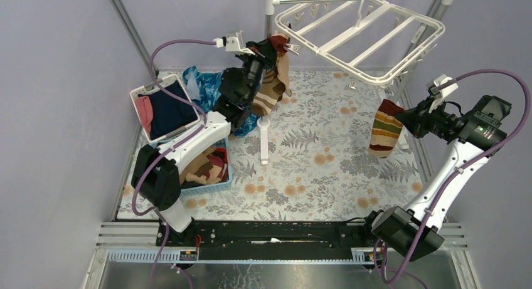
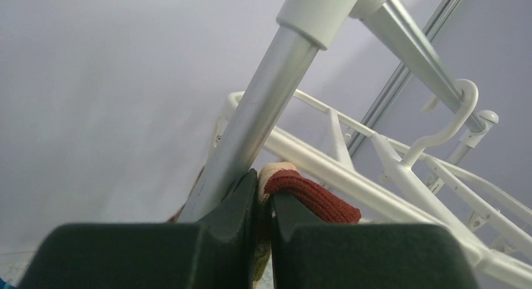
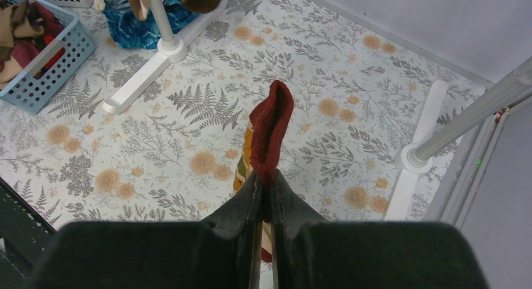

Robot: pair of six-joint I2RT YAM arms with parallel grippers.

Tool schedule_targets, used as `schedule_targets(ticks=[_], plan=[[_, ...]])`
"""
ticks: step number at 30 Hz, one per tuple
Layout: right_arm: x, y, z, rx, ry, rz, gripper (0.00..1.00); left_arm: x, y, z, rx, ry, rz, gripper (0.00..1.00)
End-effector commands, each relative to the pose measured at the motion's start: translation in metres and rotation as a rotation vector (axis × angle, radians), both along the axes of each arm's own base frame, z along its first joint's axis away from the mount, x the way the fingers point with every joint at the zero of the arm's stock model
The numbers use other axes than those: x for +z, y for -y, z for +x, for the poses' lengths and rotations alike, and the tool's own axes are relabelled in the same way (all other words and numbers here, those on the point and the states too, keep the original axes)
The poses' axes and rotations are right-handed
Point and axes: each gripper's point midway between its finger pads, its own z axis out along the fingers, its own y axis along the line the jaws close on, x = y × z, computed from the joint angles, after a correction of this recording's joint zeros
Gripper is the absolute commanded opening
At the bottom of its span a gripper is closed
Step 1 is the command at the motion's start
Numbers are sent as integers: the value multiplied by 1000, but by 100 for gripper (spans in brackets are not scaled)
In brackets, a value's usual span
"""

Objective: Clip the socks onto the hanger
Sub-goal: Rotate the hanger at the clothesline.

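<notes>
Looking from the top, the left hand [image 1: 274,51] is pinching a brown sock [image 1: 271,88] up at the left corner of the hanger [image 1: 370,35]. The right hand [image 1: 401,116] is dangling a striped sock [image 1: 384,135] over the table [image 1: 313,170], below the hanger's right side. On the left wrist cam, the fingers [image 2: 238,207] are squeezing the brown sock's red cuff right beside the rack pole [image 2: 263,107]. On the right wrist cam, the fingers [image 3: 241,204] are clamping the striped sock's red cuff above the table.

Robot lab cell: bare lilac walls [image 1: 50,113], aluminium bench frame [image 1: 125,234], staged floral tablecloth [image 1: 313,170].
</notes>
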Motion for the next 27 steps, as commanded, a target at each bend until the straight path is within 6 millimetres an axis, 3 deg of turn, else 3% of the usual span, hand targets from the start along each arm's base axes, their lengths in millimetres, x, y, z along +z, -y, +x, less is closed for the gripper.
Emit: schedule_targets(ticks=[1,10,22,27], plan=[[9,-17,-10,45,28,43,0,-14,-5,14,11,-36,-15,18],[-1,-27,-12,86,19,88,0,-46,9,-3,-117,-70,-35,35],[-11,-45,-11,164,9,128,0,-65,14,-34,-237,-93,-25,45],[-12,-50,-14,183,26,137,0,-84,14,-48,-278,-110,2,52]])
